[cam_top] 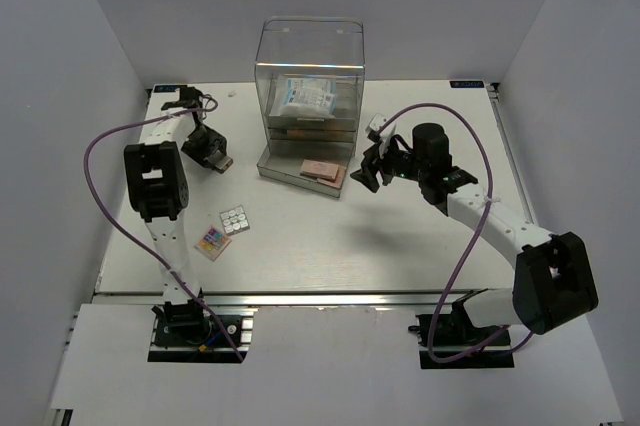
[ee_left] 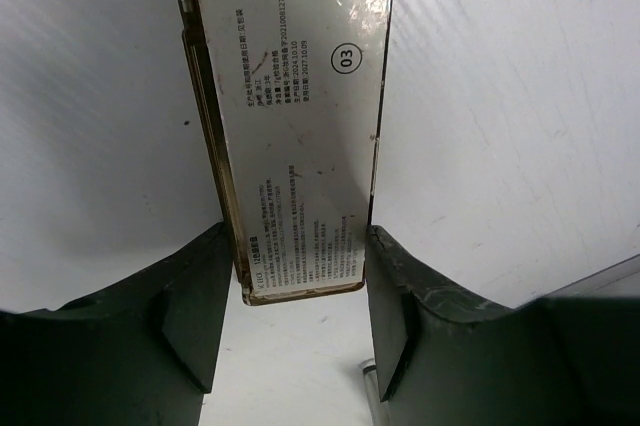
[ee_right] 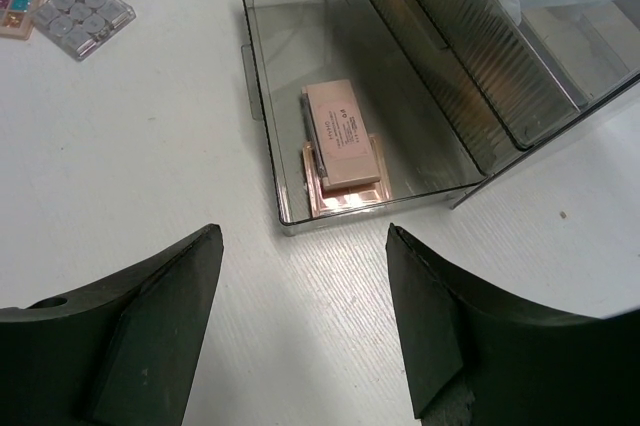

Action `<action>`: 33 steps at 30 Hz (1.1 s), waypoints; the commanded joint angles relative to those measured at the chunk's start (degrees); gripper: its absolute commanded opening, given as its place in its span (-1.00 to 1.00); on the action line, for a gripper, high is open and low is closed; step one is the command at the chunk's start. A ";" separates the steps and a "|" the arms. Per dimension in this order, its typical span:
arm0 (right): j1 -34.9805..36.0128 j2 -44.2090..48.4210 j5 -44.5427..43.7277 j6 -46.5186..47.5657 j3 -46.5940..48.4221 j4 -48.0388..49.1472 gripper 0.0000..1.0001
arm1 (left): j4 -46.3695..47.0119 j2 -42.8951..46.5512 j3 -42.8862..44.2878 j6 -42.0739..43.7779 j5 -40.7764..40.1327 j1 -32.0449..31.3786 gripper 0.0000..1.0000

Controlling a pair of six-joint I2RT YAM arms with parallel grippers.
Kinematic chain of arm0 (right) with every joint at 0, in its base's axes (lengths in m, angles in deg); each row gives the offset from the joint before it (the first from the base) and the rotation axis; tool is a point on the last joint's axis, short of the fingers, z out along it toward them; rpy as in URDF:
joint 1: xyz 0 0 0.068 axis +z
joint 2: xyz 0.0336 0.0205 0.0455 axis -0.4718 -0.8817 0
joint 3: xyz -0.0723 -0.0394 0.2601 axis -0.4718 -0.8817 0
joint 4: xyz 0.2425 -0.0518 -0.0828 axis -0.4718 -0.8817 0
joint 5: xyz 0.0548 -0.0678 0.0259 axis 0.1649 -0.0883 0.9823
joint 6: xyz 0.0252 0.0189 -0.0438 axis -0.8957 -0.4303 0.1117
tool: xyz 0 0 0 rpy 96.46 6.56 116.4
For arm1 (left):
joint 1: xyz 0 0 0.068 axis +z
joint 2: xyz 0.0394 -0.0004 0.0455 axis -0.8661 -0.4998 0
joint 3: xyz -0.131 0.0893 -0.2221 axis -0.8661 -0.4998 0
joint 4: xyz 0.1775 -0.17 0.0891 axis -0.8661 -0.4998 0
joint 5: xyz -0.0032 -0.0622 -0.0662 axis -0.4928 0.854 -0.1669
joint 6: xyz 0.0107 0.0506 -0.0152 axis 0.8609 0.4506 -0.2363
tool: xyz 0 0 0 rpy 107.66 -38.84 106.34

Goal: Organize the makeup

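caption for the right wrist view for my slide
Open right claw hovers before the pulled-out clear drawer holding two stacked peach palettes.

The clear drawer box (cam_top: pixel 310 56) blocks the upper centre of the worktop (cam_top: pixel 400 246). Its bottom drawer (cam_top: pixel 285 168) juts toward the lower edge, open from above. Peach palettes (cam_top: pixel 322 169) fill its right end, and its left end is bare. The right gripper (cam_top: pixel 362 170), jaws spread, hangs just right of it. The left gripper (cam_top: pixel 220 159), clamped on a gold-edged palette (ee_left: pixel 290 126), hangs left of it. A white palette (cam_top: pixel 234 220) and multicoloured palette (cam_top: pixel 212 242) occupy the lower left; centre and lower right lie open.
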State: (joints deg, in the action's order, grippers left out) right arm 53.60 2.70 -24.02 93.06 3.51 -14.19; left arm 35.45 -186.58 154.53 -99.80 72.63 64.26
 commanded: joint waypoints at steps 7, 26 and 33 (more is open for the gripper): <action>-0.32 2.66 0.41 -0.33 -1.08 2.34 0.44 | 9.23 14.33 -17.08 3.66 6.21 0.67 -0.97; -0.32 -1.21 1.29 -0.24 2.25 1.11 0.42 | 34.64 52.86 -52.53 -12.40 26.89 -9.60 -1.00; -0.40 -0.07 0.94 -0.59 1.56 1.63 0.43 | 38.53 43.03 -42.18 -17.79 23.29 -21.29 -1.00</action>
State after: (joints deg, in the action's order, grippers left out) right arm 53.50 1.41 -23.54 93.06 3.33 -14.28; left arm 69.79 -141.29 106.23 -113.82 96.28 45.31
